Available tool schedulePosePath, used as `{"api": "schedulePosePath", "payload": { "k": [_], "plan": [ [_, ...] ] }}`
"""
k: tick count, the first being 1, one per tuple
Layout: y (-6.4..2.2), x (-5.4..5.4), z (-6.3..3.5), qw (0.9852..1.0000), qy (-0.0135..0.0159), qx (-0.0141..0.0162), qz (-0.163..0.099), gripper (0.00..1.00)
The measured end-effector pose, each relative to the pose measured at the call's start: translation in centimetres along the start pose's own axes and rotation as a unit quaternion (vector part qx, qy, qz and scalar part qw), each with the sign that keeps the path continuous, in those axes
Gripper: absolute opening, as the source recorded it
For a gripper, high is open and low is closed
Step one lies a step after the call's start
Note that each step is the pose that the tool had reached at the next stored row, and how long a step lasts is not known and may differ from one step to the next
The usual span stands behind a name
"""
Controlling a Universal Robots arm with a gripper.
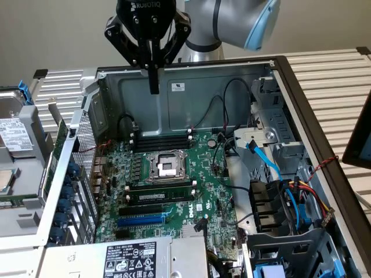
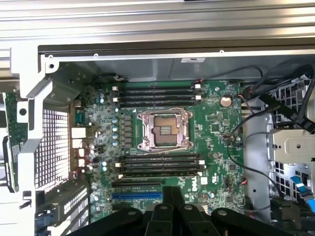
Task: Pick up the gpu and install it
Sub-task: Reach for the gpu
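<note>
Exterior view, nearest first: a labelled power supply [image 1: 124, 258] sits at the front edge of the open computer case [image 1: 290, 87]. Past it the large green motherboard [image 1: 200, 174] lies flat, with a blue slot [image 1: 141, 220], dark RAM sticks and an uncovered CPU socket [image 1: 165, 167]. The gripper [image 1: 153, 88] hangs high over the middle of the board, well in front of the case's far wall. Its two black fingers are pressed together with nothing between them, and it touches nothing.

The gpu [image 1: 56, 156] is well apart from the gripper, toward the exterior view's left. It stands on edge just outside the case's perforated side panel [image 1: 87, 156], showing a narrow green strip. A hard drive [image 1: 14, 130] lies farther left.

From the wrist view, the closed gripper [image 2: 172, 189] points down at the motherboard near the blue slot. The gpu [image 2: 12, 125] shows as a green card with a dark part, beyond the perforated panel and outside the case.
</note>
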State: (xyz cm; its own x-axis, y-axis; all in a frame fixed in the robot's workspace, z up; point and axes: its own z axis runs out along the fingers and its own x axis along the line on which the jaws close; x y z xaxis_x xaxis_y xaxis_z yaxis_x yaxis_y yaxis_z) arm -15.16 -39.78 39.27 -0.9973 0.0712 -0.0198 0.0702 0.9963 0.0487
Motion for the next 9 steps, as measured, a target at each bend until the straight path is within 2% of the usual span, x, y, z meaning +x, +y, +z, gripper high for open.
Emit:
{"api": "schedulePosePath", "payload": {
  "k": [9],
  "plan": [
    [-0.24,4.0,-0.09,1.0,-0.0016,-0.0001,0.0,0.11]
  ]
}}
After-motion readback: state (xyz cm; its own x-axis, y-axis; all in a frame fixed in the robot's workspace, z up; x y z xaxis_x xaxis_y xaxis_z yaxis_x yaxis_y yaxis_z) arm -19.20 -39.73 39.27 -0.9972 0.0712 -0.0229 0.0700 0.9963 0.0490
